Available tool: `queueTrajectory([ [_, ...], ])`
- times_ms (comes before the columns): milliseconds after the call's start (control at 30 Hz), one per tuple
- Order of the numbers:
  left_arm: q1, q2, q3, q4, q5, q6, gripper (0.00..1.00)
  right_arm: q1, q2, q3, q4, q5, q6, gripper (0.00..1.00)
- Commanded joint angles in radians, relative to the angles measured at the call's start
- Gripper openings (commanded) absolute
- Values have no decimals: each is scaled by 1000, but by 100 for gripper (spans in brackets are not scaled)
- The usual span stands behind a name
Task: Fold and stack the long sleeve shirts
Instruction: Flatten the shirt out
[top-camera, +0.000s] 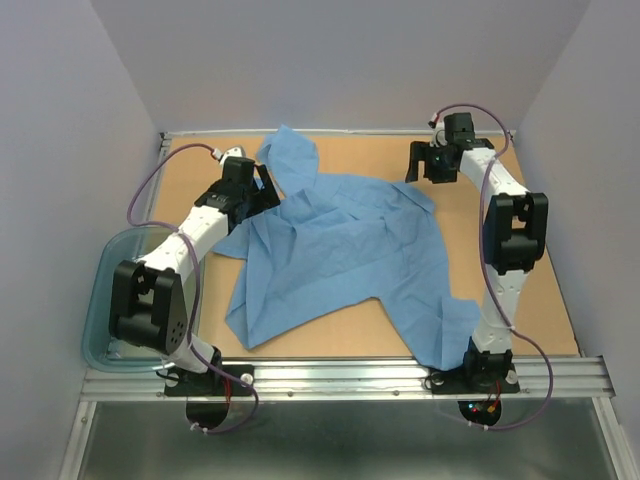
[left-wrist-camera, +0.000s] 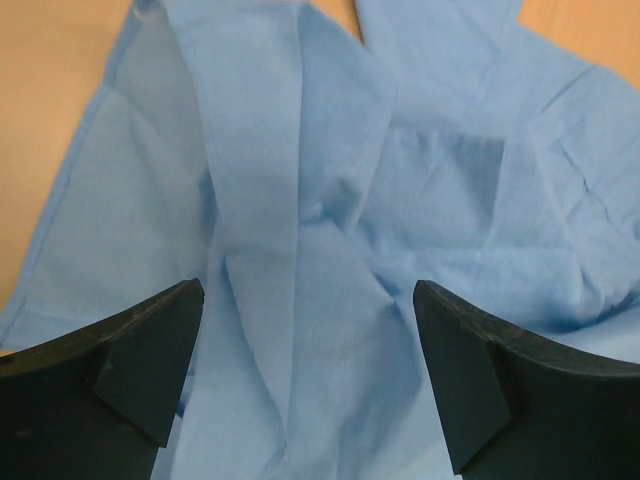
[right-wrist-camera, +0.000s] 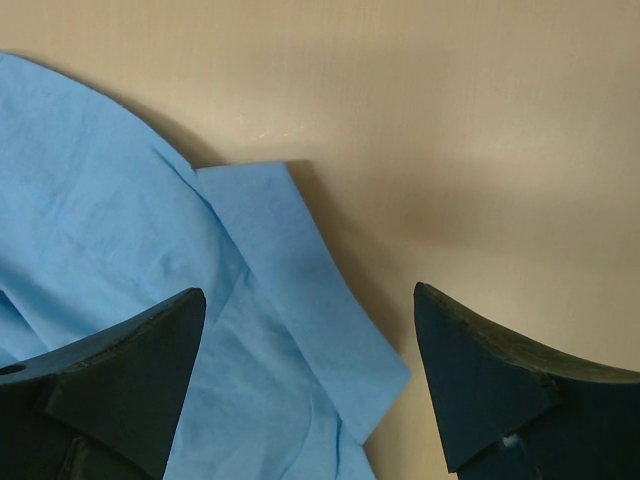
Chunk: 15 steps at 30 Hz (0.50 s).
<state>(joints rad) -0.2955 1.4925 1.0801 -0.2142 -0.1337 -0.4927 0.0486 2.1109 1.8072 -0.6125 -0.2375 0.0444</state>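
Spread wide with nothing gripped, the left hand (left-wrist-camera: 309, 300) is held over the shirt (top-camera: 340, 250), the right hand (right-wrist-camera: 310, 300) over its edge and the counter (right-wrist-camera: 500, 150). The shirt is laid rumpled across the counter, unfolded; folding and stacking are judged wholly undone.

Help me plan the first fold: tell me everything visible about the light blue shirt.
The light blue shirt is thin, plain cloth, unfolded and wrinkled, spread across the middle of the brown table. One long part reaches toward the far edge; another trails to the near right edge. The open left gripper is over its folds, holding nothing; the open right gripper is over one corner.
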Motion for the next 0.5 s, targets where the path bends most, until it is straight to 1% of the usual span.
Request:
queueTrajectory([
  [0, 30, 52, 99, 42, -64, 42, 99, 13, 40, 93, 39, -29, -35, 90],
  [100, 47, 110, 148, 32, -72, 45, 98, 19, 84, 107, 43, -48, -35, 90],
  [200, 68, 140, 165, 36, -66, 45, 95, 33, 116, 119, 46, -63, -67, 90],
  [400, 78, 196, 193, 38, -24, 49, 83, 40, 159, 129, 49, -74, -72, 90],
  [467, 85, 212, 195, 41, -24, 49, 77, 42, 170, 119, 51, -77, -74, 89],
])
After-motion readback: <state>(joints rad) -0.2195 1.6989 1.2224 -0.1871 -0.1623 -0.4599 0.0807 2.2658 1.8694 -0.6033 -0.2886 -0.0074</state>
